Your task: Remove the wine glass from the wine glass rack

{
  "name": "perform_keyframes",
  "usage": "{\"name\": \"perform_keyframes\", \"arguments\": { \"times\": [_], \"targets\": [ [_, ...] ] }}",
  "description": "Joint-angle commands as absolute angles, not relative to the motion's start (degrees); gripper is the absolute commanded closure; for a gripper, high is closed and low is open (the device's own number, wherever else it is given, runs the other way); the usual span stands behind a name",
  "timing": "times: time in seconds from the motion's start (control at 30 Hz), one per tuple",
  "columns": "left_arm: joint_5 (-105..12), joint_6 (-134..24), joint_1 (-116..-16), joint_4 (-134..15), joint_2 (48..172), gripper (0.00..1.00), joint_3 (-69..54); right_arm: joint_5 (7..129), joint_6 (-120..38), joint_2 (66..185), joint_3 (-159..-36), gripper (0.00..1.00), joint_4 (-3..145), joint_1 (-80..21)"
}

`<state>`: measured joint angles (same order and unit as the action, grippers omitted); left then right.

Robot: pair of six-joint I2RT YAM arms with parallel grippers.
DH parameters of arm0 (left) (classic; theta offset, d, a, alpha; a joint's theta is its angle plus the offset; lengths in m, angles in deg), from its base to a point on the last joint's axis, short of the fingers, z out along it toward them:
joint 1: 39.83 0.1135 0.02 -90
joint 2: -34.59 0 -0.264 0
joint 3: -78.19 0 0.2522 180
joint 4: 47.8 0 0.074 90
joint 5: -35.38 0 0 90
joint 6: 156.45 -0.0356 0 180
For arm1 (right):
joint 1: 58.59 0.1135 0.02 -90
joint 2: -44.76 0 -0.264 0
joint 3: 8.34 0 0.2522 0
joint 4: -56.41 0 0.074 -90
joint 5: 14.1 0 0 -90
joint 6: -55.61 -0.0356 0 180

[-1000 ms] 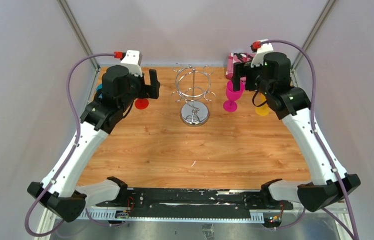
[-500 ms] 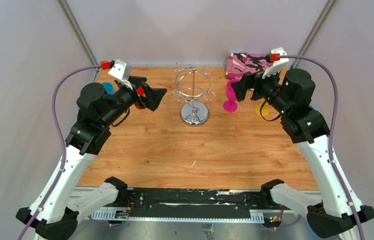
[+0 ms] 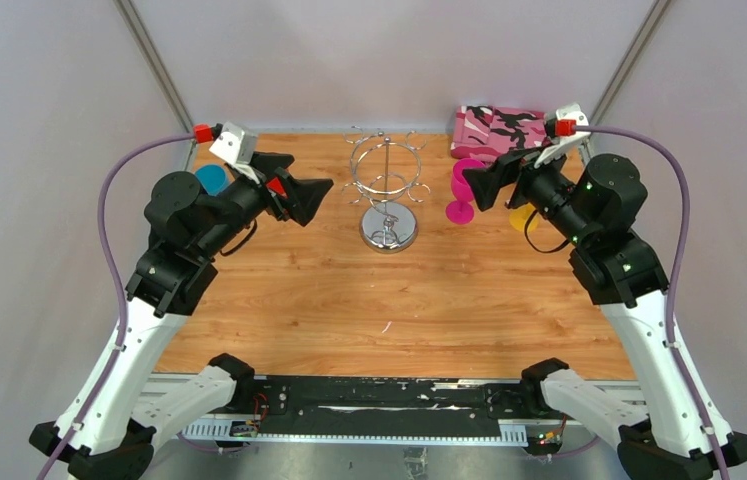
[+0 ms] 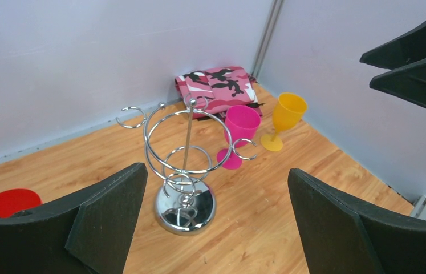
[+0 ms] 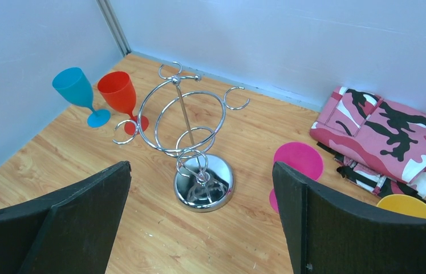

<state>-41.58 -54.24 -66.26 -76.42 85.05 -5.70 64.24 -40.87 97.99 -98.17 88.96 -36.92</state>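
Above the desk [image 3: 389, 300], midway back: left end effector [image 3: 311, 192] and right end effector [image 3: 479, 180] hover, both spread wide, empty, aimed inward at the wine glass rack [image 3: 387, 195] between them. Hooks bare. Flanking it, upright: blue glass [image 5: 75, 87], red glass [image 5: 118, 90] left; pink glass [image 4: 241, 124], yellow glass [image 4: 289, 109] right, each pair within its arm's reach. Task looks unfinished. Camo cloth [image 3: 497, 127], far-right corner.

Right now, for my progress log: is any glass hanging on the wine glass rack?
No, every curled hook of the wine glass rack is bare in the right wrist view.
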Motion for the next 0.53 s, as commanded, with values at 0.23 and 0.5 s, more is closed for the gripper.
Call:
{"name": "perform_keyframes", "arguments": {
  "times": [0.23,0.5],
  "targets": [
    [-41.44,-54.41,-66.55,-75.04,84.45,0.00,-5.09,62.21,-41.49,95.57,-96.32,0.01,86.08,-36.01],
    [-41.87,-54.32,-66.55,-75.06,84.47,0.00,-5.22,64.09,-41.02,93.84,-95.23,0.01,85.20,-36.01]
  ]
}}
